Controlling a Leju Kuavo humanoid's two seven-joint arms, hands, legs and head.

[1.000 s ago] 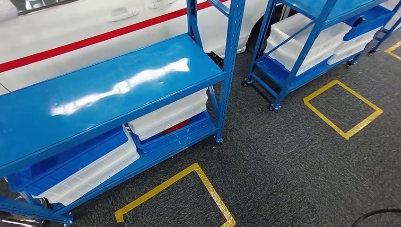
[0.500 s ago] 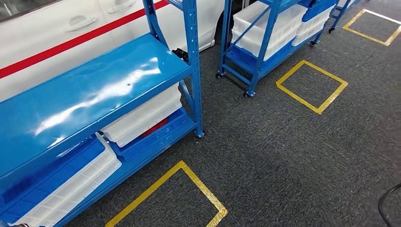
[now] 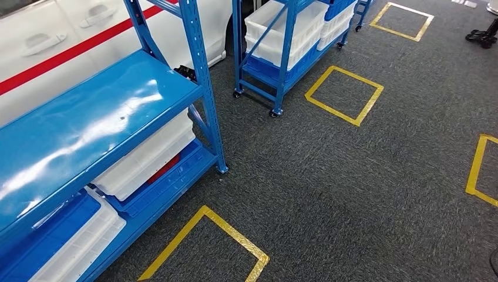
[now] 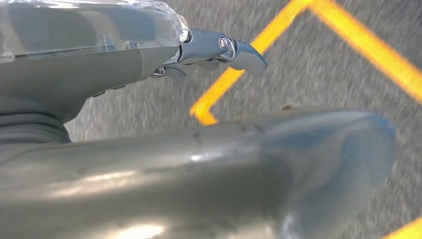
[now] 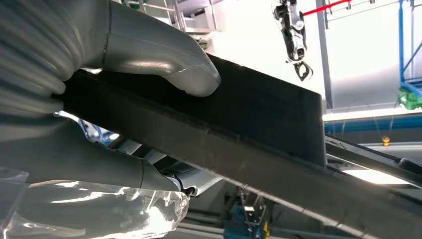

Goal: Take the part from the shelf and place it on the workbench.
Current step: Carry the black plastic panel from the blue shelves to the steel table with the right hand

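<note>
- On my far left in the head view stands the blue shelf (image 3: 88, 111), its glossy top deck bare and catching the ceiling lights.
- Under that deck I see a white bin (image 3: 147, 155) stacked over a blue bin (image 3: 170, 179), with something red showing between them; I cannot tell what it is.
- Behind the shelf sits a white car (image 3: 70, 41) with a red stripe along its doors.
- Further right, a second blue rack on castors (image 3: 276, 64) carries more white and blue bins.
- Grey carpet (image 3: 352, 188) covers the floor, marked with yellow tape squares (image 3: 343, 94), one just in front of each rack.
- From the left wrist view, my left hand (image 4: 199, 164) hangs over the carpet and a yellow tape corner; the thumb lies straight, the dark fingers (image 4: 234, 50) reach out, and I see nothing in it.
- From the right wrist view, my right hand (image 5: 124, 99) holds the part (image 5: 259, 119), a long dark black piece, with the thumb (image 5: 169, 59) pressed on one face and the fingers beneath it.
</note>
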